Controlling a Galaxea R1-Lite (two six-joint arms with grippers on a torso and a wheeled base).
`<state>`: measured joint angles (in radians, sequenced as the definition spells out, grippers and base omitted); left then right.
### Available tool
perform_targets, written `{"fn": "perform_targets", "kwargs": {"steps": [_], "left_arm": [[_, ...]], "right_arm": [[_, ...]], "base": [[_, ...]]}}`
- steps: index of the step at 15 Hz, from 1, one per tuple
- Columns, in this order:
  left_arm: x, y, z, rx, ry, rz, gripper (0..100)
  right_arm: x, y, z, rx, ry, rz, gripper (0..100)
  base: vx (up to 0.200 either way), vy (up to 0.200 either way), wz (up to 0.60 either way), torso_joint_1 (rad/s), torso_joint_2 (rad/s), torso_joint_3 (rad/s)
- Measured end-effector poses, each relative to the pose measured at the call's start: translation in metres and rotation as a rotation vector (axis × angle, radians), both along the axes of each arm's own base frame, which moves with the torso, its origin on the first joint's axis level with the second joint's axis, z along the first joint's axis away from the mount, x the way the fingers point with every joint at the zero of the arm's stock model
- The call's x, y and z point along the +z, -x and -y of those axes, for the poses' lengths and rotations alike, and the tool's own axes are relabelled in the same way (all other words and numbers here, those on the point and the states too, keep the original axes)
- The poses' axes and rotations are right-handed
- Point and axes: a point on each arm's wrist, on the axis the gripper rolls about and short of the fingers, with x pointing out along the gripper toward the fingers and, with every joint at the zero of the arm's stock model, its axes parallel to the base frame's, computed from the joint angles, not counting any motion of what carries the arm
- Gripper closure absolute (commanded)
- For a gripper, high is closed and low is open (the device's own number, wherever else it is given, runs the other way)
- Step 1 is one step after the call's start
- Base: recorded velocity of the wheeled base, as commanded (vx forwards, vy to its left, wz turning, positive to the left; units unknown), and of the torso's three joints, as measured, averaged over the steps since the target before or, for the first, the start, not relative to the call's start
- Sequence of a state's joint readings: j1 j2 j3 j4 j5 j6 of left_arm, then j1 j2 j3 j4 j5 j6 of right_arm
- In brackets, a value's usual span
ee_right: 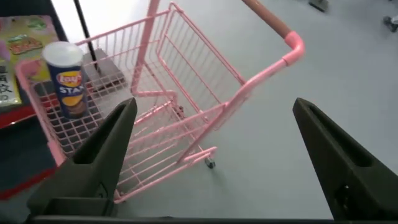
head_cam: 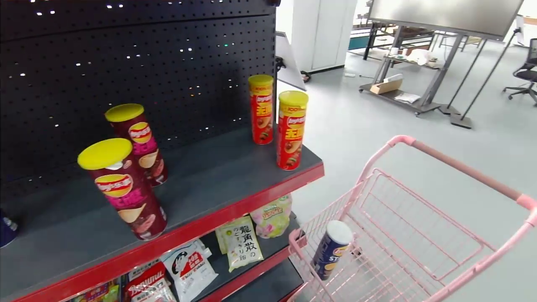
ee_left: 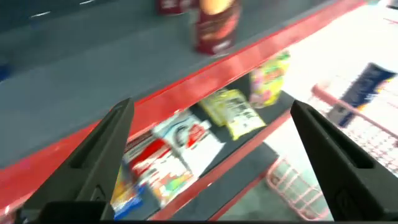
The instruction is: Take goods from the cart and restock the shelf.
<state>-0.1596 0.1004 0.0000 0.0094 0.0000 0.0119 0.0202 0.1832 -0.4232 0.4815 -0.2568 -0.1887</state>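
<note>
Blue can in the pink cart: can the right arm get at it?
Probably yes. The blue can stands upright in the open-topped cart with nothing over it, and the right gripper hangs above, fingers spread.

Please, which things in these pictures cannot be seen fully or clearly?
Head view: a dark blue thing on the top shelf is cut off by the picture's left edge, so its kind is unclear.
Head view: the snack bags below have their upper parts hidden by the red shelf edge.
Left wrist view: the maroon can is cut off by the picture's edge, and its label is blurred.
</note>
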Motion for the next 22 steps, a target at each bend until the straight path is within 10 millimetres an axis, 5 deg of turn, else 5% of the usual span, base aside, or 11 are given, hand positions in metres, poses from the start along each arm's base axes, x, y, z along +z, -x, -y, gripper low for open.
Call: {"fn": "perform_targets", "kwargs": {"steps": [6,22], "left_arm": [[0.0,0.0,0.0,0.0,0.0,0.0,0],[0.0,0.0,0.0,0.0,0.0,0.001,0]], "right_arm": [[-0.006,-0.002,0.0,0.005,0.028,-0.028,0],[-0.022,-0.002,0.0,0.009,0.034,-0.047,0]], "base": [[0.0,0.0,0.0,-0.021,0.05,0.028],[0.0,0.0,0.0,-0.142,0.36,0.214]]}}
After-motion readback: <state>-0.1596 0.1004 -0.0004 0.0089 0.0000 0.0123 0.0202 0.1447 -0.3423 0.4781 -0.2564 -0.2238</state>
